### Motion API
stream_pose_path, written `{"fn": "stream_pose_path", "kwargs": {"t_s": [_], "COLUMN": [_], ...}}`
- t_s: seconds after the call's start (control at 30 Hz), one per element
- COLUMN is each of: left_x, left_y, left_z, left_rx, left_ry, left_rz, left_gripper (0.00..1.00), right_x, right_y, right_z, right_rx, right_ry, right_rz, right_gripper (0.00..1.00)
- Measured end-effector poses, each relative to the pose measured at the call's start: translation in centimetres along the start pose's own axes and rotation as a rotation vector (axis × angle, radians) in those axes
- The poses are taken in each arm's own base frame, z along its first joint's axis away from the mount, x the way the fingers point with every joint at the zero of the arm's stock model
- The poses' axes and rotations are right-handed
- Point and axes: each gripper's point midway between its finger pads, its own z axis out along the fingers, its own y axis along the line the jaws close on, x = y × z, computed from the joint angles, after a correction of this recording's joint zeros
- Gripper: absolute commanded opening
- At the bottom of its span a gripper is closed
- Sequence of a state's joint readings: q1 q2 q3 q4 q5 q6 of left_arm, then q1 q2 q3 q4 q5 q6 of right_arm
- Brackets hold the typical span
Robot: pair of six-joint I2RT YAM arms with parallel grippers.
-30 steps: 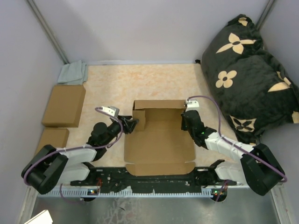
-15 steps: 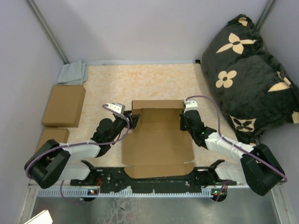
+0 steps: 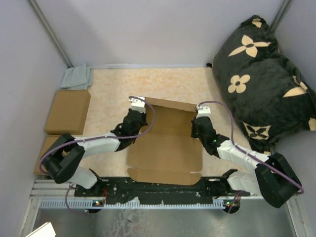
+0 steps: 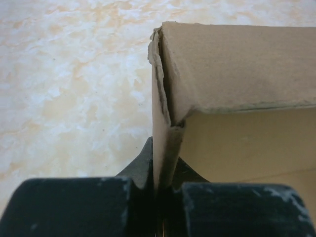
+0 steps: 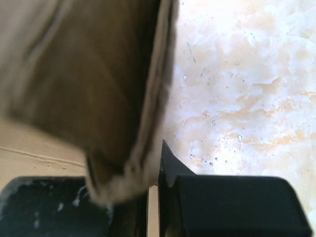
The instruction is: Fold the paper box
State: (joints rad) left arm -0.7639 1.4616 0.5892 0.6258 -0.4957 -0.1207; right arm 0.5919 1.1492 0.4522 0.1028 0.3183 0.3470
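The paper box (image 3: 165, 148), plain brown cardboard, lies half folded at the table's middle, with its back and side walls raised and its front flap flat. My left gripper (image 3: 139, 116) is shut on the left wall by the back left corner. In the left wrist view that wall (image 4: 164, 148) runs edge-on between the black fingers (image 4: 140, 165) of my left gripper (image 4: 165, 183). My right gripper (image 3: 196, 126) is shut on the right wall. In the right wrist view the blurred cardboard (image 5: 94, 79) is pinched in my right gripper (image 5: 154, 190).
Two ready-made brown boxes (image 3: 68, 111) (image 3: 53, 146) lie at the left edge, with a grey cloth (image 3: 77, 76) behind them. A black cushion with tan flowers (image 3: 261, 79) fills the right side. Grey walls enclose the tabletop.
My left gripper has moved forward to the box's back left corner and shut on the left wall. The back wall now sits skewed. The right arm has held still.
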Motion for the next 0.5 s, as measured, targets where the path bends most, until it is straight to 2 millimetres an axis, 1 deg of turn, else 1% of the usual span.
{"fn": "stream_pose_path", "kwargs": {"t_s": [0.13,0.27,0.33,0.5], "left_x": [-0.2,0.6,1.2,2.0], "left_y": [0.0,0.4,0.6,0.7], "left_z": [0.6,0.5,0.2,-0.2], "left_rx": [-0.117,-0.231,-0.258,-0.264], "left_ry": [0.051,0.094,0.109,0.123], "left_rz": [0.023,0.044,0.047,0.025], "left_gripper": [0.0,0.0,0.0,0.12], "right_x": [-0.2,-0.5,-0.6,-0.8], "right_y": [-0.2,-0.1,-0.2,-0.1], "right_z": [0.0,0.1,0.2,0.2], "right_rx": [0.018,0.029,0.035,0.045], "right_ry": [-0.007,-0.01,-0.01,0.005], "right_rz": [0.037,0.057,0.06,0.063], "right_gripper": [0.01,0.01,0.01,0.01]}}
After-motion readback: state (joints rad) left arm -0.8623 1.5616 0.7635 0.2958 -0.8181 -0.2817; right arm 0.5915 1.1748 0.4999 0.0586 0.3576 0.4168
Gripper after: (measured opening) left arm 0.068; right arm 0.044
